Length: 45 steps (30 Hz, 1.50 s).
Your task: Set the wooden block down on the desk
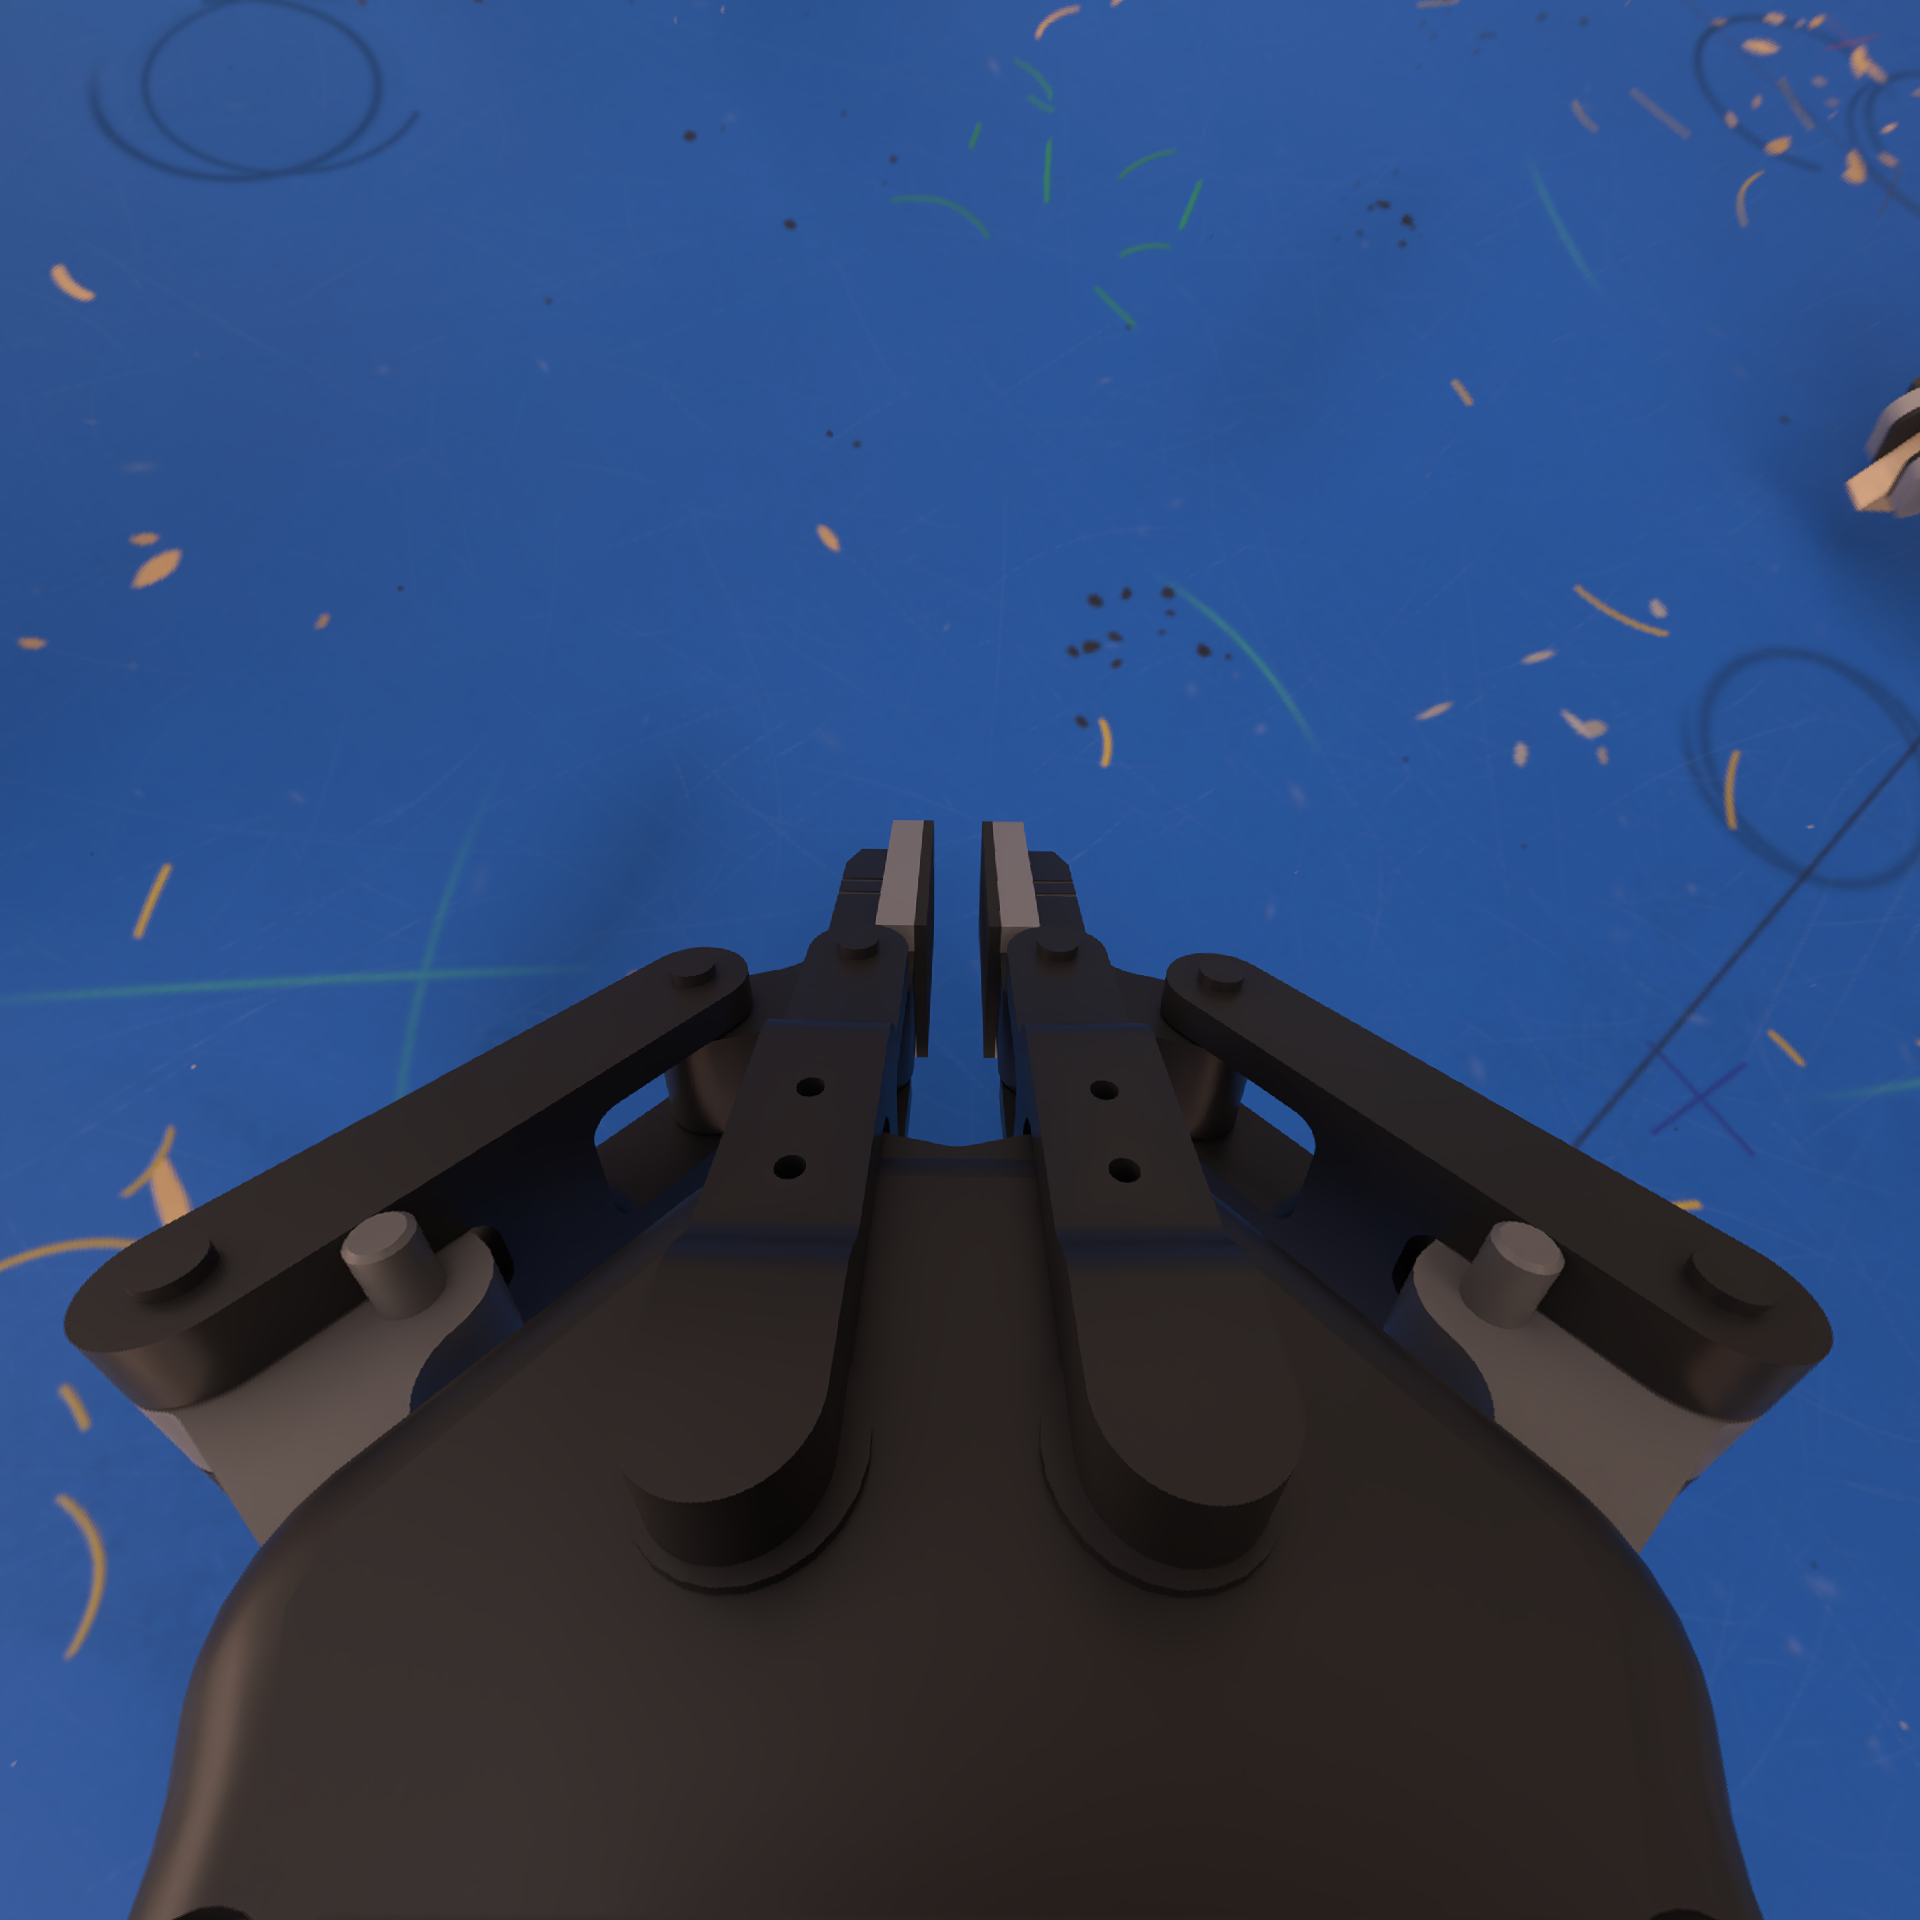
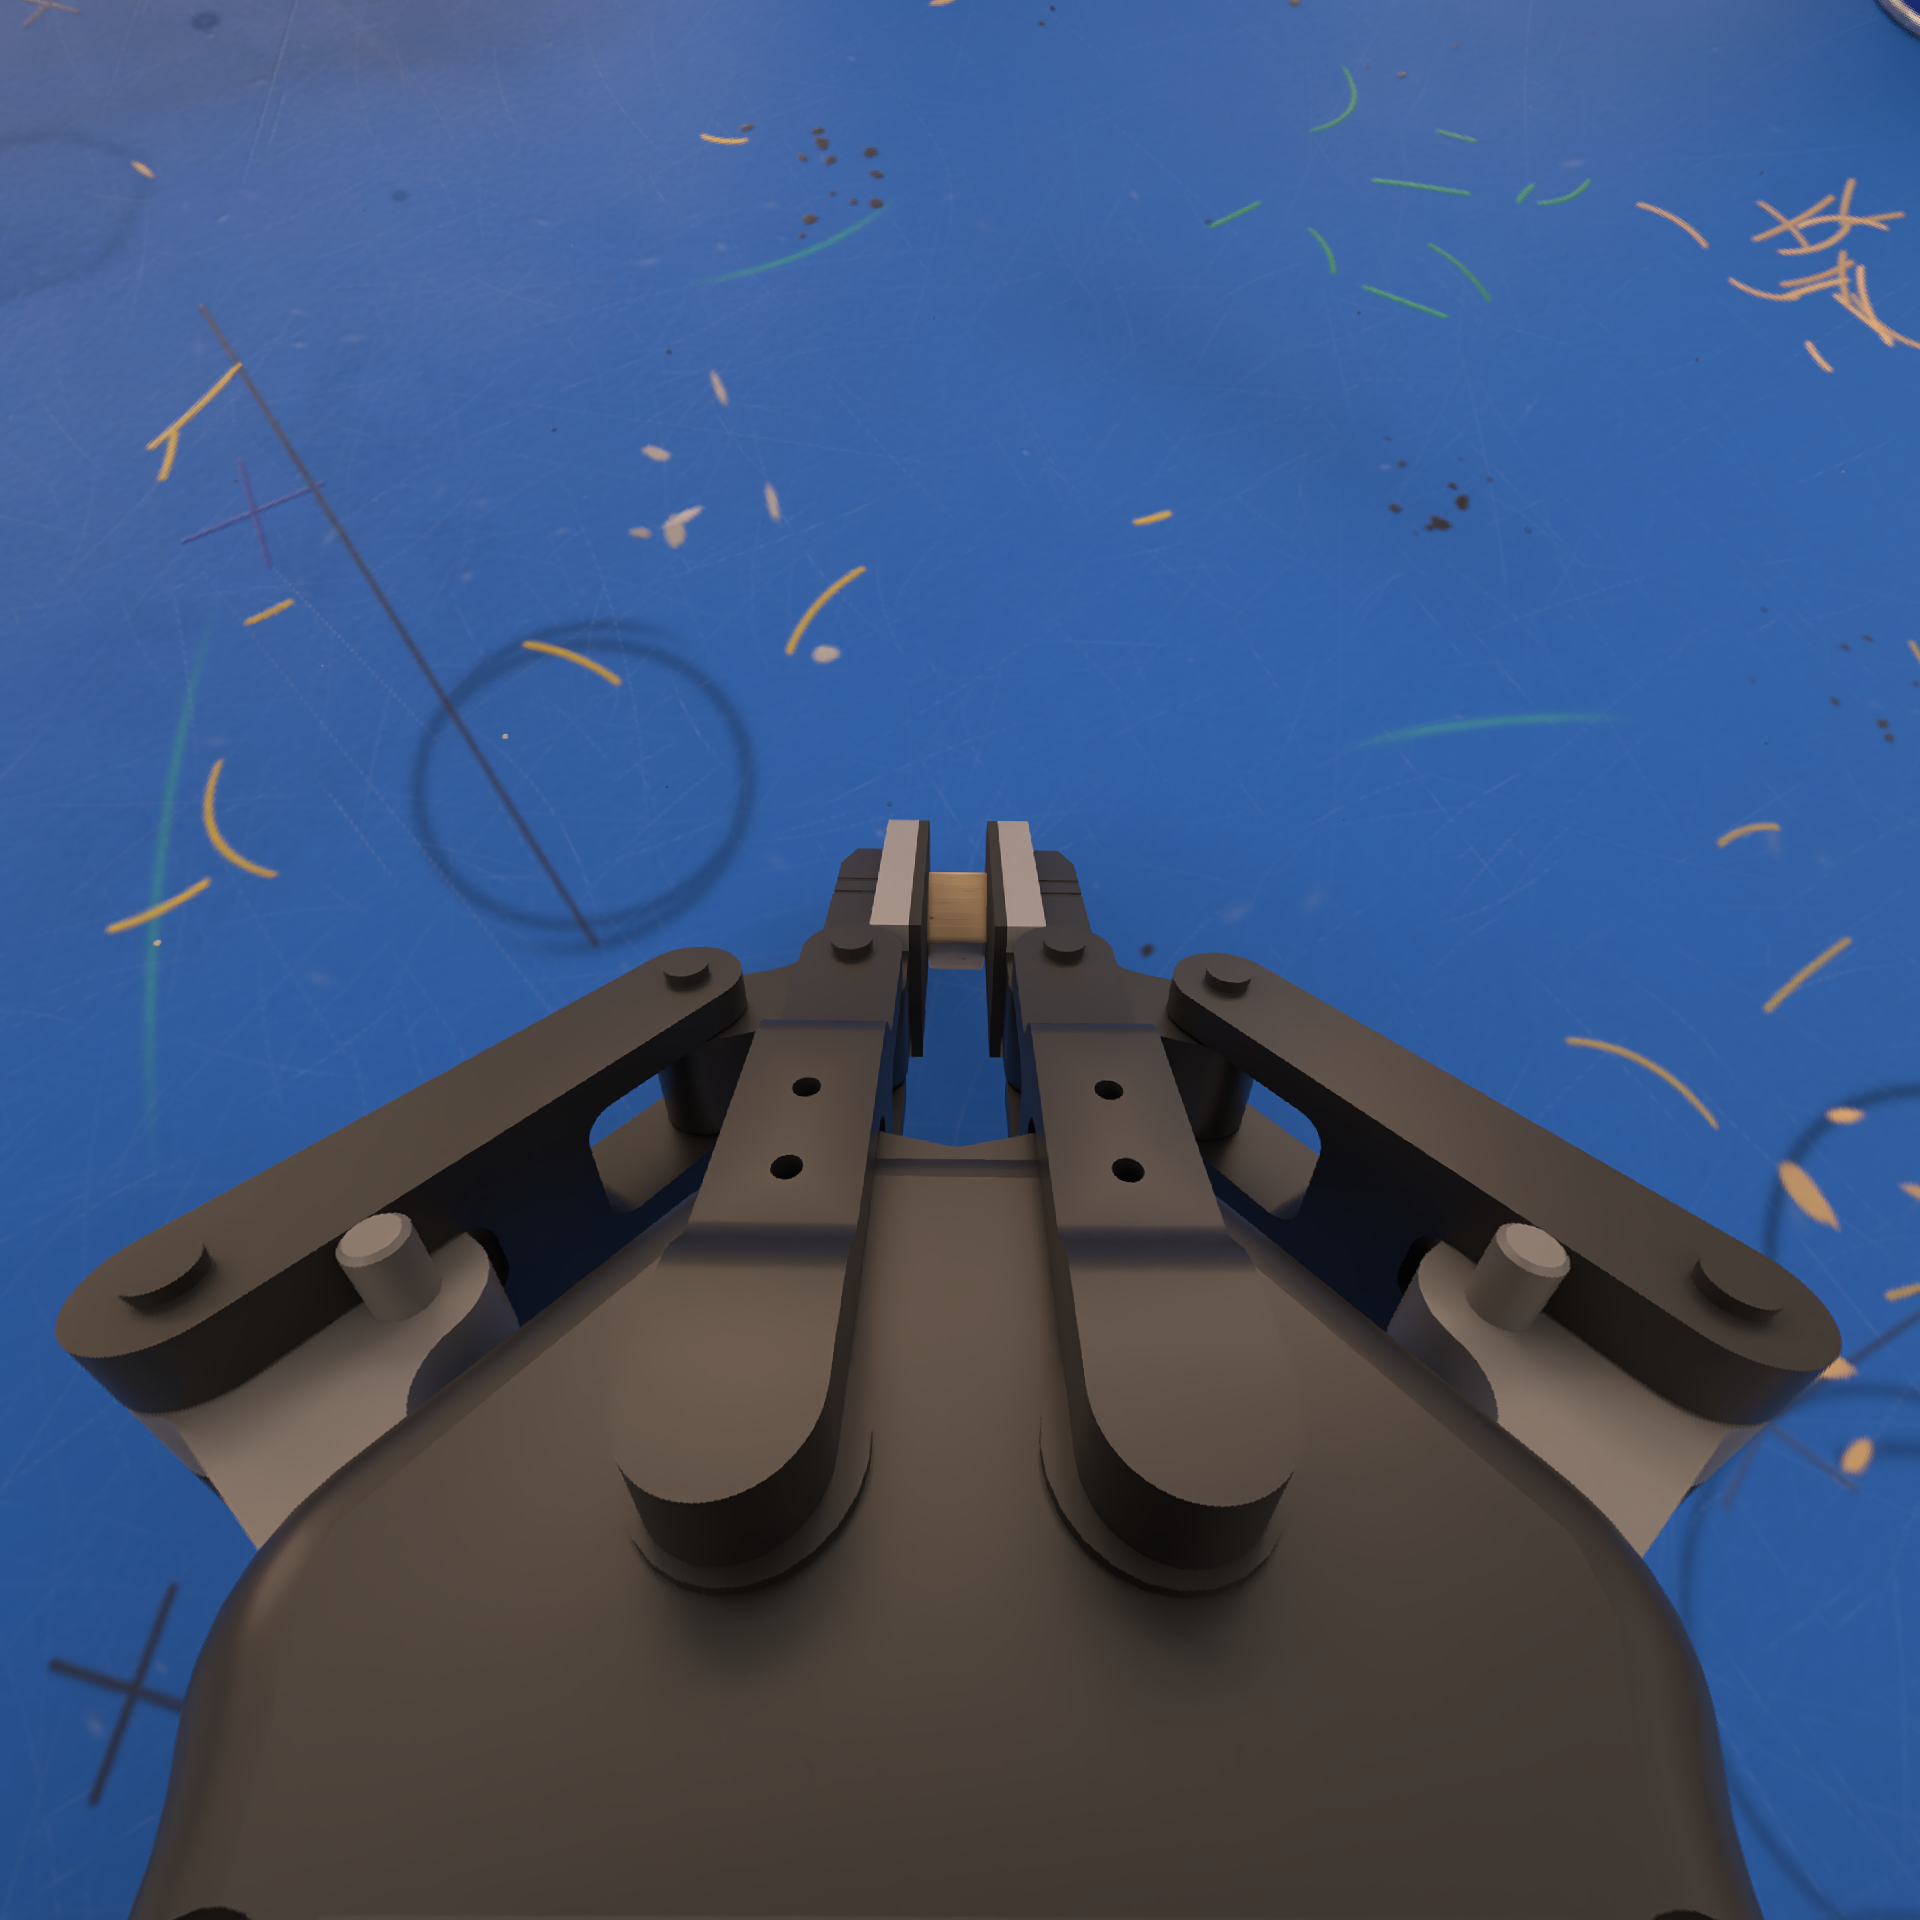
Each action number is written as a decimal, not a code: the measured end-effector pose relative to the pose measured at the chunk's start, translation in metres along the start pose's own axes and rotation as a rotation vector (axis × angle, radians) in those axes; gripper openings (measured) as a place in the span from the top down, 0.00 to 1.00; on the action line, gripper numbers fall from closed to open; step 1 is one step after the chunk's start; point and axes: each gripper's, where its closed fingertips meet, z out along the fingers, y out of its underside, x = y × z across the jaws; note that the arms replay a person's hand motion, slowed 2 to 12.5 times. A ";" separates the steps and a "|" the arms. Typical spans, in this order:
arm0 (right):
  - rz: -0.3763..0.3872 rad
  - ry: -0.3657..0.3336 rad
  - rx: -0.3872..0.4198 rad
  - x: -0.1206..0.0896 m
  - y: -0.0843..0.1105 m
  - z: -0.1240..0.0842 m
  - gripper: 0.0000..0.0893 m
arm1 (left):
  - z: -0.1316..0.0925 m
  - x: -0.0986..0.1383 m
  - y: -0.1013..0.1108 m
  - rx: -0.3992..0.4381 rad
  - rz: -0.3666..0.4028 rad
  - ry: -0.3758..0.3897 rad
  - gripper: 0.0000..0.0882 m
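Through my left wrist camera, my left end effector [image 1: 957, 873] hangs over the blue worktop [image 1: 520, 520] with its two fingers drawn nearly together, only a thin slit of blue showing between the pale pads [image 1: 902, 873], and nothing held in that slit. Ahead of the fingertips the worktop is scuffed and littered with orange flecks, green strokes and dark specks. A faint dark ring [image 1: 255, 88] is drawn far ahead and to the left of the tips. At the far right edge, ahead of my fingers, a small pale piece of the other end effector [image 1: 1893, 473] pokes into view; I cannot tell its state from here.

Through my right wrist camera, my right end effector [image 2: 957, 878] is pinching the wooden block [image 2: 957, 906]: the small tan block sits squeezed between the two pads, close to the fingertips, touching both. Whether it touches the worktop [image 2: 1143, 364] I cannot tell. A dark drawn circle [image 2: 582, 774] crossed by a straight dark line [image 2: 343, 551] lies to the left of the tips, and a tangle of orange strokes [image 2: 1829, 255] lies far ahead to the right.
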 end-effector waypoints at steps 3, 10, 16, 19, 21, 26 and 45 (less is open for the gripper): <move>-0.006 0.003 -0.002 0.000 0.000 0.000 0.89 | 0.002 -0.005 0.007 -0.031 0.005 -0.021 0.91; -0.015 0.008 -0.011 -0.001 0.001 0.000 0.89 | 0.005 -0.012 0.017 -0.079 0.010 -0.047 0.91; -0.015 0.013 -0.031 0.000 0.004 0.000 0.89 | 0.007 -0.011 0.019 -0.086 -0.001 -0.032 0.91; -0.014 0.012 -0.036 0.000 0.005 0.001 0.89 | 0.008 -0.009 0.020 -0.088 -0.005 -0.023 0.91; -0.014 0.011 -0.036 -0.001 0.005 0.001 0.89 | 0.008 -0.008 0.020 -0.090 -0.007 -0.018 0.91; -0.014 0.009 -0.033 -0.002 0.004 0.001 0.89 | 0.009 -0.010 0.022 -0.098 -0.008 -0.029 0.91; 0.001 0.026 -0.042 0.004 0.007 0.003 0.89 | 0.004 -0.012 -0.011 0.036 -0.003 -0.087 0.86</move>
